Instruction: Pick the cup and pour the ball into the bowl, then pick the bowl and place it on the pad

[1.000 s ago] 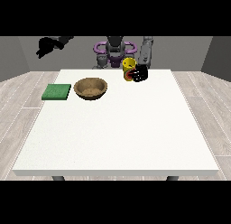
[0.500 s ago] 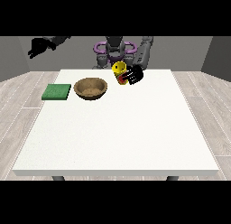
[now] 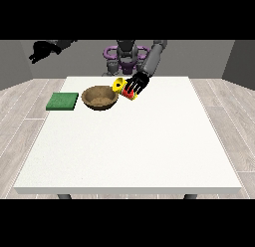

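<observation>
A yellow and red cup (image 3: 122, 87) hangs tilted on its side just right of the brown bowl (image 3: 100, 97), its yellow mouth turned towards the bowl. The hand at the view's right (image 3: 136, 84) is curled round the cup and holds it above the table. No ball shows. The green pad (image 3: 63, 101) lies flat at the table's left edge, left of the bowl. The hand at the view's left (image 3: 41, 50) is raised high, off to the left of the table and away from everything.
The white table (image 3: 129, 141) stretches wide towards the camera in front of the bowl and pad. The robot's torso (image 3: 127, 57) stands behind the far edge.
The hand at the view's right has carried the cup leftwards towards the bowl and tipped it over further. The hand at the view's left has shifted slightly.
</observation>
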`<state>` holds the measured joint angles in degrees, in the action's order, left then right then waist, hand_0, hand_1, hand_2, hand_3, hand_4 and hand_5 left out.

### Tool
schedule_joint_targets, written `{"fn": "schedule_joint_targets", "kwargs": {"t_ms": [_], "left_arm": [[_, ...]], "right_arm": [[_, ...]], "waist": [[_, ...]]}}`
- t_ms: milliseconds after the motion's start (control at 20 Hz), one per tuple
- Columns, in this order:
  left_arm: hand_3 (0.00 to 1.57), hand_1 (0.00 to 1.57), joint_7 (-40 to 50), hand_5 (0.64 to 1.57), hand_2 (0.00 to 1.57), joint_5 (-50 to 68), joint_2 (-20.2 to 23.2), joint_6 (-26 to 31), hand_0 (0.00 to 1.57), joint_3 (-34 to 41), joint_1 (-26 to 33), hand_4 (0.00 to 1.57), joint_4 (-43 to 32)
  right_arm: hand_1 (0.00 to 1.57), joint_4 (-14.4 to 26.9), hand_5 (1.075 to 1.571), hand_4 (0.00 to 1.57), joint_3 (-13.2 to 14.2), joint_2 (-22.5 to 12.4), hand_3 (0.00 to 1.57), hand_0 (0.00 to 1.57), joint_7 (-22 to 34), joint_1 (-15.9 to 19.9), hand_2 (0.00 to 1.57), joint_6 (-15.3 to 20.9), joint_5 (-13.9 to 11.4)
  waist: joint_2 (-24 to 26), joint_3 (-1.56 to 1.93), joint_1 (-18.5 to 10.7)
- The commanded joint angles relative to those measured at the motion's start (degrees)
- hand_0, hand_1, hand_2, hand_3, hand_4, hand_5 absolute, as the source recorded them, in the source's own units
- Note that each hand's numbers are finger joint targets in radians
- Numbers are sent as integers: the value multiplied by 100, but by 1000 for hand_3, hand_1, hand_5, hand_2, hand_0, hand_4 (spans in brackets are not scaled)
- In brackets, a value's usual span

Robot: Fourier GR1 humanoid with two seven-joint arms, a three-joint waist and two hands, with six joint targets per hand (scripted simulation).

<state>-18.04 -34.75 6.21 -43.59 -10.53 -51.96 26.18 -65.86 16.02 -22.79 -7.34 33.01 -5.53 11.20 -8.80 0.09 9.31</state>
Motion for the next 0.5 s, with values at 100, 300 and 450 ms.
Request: {"fn": "schedule_joint_targets", "kwargs": {"t_ms": [100,300,450], "left_arm": [[1571,1556,1208,1346,1571,-1361,160,-375,1556,-791,-602,1507,-708],[1571,1571,1939,1508,1571,-2325,239,-843,1571,-1367,-728,1143,-1247],[1571,1571,2898,1500,1571,-3038,-355,-645,1571,-1882,-1104,1181,-1590]], "right_arm": [[0,299,1566,538,-150,138,663,0,97,13,363,182,-202],[0,344,1567,562,-150,43,621,0,9,34,370,-53,-145],[0,538,1566,563,-205,170,660,0,-100,80,380,100,-265]], "waist": [[360,3,-105],[357,1,27],[416,1,63]]}}
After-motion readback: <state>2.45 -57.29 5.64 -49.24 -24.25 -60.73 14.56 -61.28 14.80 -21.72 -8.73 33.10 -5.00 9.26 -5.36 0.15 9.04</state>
